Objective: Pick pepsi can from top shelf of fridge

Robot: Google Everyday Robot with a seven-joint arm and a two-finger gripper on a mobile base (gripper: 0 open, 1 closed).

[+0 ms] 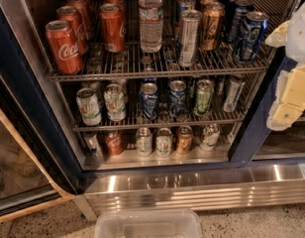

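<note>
The fridge (244,142) stands open, with a dark blue frame and a ribbed steel base panel. Its top shelf (118,69) is a chrome wire rack. The pepsi can (250,36), bright blue with white swirls, stands upright at the front right of that shelf. My gripper (283,68) is at the right edge of the view, just right of the can and apart from it. Its pale yellowish fingers (287,100) are spread open, one above and one below, with nothing between them.
On the top shelf stand red Coke cans (64,46), a water bottle (150,19), a tall slim silver can (188,31), brown cans (212,26) and darker navy cans (235,14). Lower racks hold several cans. The glass door (16,167) is swung open at left. A clear plastic bin (147,224) sits below.
</note>
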